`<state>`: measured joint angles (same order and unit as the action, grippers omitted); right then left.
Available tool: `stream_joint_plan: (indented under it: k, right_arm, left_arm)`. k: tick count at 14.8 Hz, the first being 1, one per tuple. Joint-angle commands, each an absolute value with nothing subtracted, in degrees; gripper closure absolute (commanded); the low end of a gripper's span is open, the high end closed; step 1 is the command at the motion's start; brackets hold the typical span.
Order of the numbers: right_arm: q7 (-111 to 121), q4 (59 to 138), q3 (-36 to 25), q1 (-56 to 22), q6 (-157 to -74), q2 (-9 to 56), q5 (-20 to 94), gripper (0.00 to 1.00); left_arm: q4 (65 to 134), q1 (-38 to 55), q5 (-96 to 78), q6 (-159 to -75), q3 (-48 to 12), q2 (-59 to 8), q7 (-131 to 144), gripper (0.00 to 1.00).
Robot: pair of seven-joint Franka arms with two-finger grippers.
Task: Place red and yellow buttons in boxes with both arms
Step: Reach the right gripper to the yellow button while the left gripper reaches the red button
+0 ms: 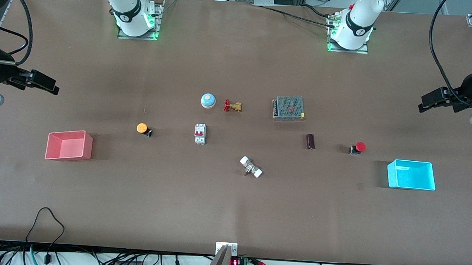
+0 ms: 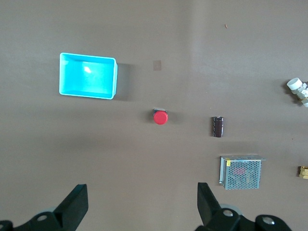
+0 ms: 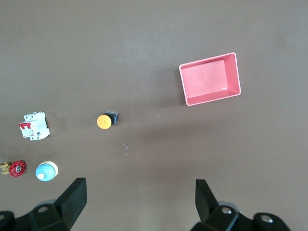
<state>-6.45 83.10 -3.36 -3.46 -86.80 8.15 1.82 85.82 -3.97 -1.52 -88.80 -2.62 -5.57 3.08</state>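
Note:
The orange-yellow button [image 1: 142, 128] lies on the table toward the right arm's end, near the empty pink-red box [image 1: 73, 152]. Both show in the right wrist view: the button [image 3: 104, 121] and the box [image 3: 210, 78]. The red button [image 1: 360, 146] lies toward the left arm's end, near the empty cyan box [image 1: 411, 184]. Both show in the left wrist view: the button [image 2: 160, 117] and the box [image 2: 87, 75]. My right gripper [image 1: 54, 88] hangs open and empty over its end of the table, fingers wide apart in its wrist view [image 3: 139, 188]. My left gripper [image 1: 421, 106] is likewise open and empty [image 2: 143, 193].
Between the buttons lie a blue-and-white bell [image 1: 208, 100], a brass valve with a red handle [image 1: 233, 106], a white circuit breaker [image 1: 200, 133], a metal mesh power supply [image 1: 288, 107], a dark cylinder [image 1: 310, 141] and a white pipe fitting [image 1: 251, 167].

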Motion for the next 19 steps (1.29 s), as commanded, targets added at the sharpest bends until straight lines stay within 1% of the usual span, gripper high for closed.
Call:
stream_joint_plan:
  k: [1,5,8,10,12,14,16,19]
  right_arm:
    - [-5.7,84.2,-4.0,-4.1,-86.5,6.9,1.1,0.0]
    - [-6.0,84.1,-3.9,-4.1,-86.4,7.2,1.1,0.0]
    - [-5.7,84.0,-3.9,-4.0,-86.5,9.5,1.8,0.0]
    - [-5.6,83.9,-3.9,-4.7,-87.1,13.2,2.0,0.0]
    - [-5.7,83.8,-3.9,-5.3,-87.7,18.2,2.0,0.0]
    - [-5.5,84.2,-3.9,-7.1,-91.4,22.0,1.8,0.0]
    - [-5.7,86.7,-4.0,-8.2,-94.8,22.5,1.7,0.0]
    - [-6.3,93.4,-4.0,-8.5,-102.6,21.1,2.2,0.0]
  left_arm:
    - [88.0,-4.4,-1.4,-88.7,-2.5,-3.6,2.1,0.0]
    - [88.3,-4.2,-1.2,-88.9,-2.6,-5.4,1.7,0.0]
    - [88.3,-3.4,-1.2,-88.9,-3.1,-11.4,1.6,0.0]
    - [88.2,-2.4,0.3,-90.7,-3.2,-17.0,1.7,0.0]
    - [88.2,-2.0,0.4,-92.9,-3.3,-21.2,1.8,0.0]
    - [88.2,-1.6,0.4,-94.5,-3.4,-24.5,1.7,0.0]
    - [88.9,-1.1,-0.5,-97.4,-3.4,-27.5,1.9,0.0]
    - [95.3,-0.4,-0.5,-106.8,-3.4,-27.8,3.2,0.0]
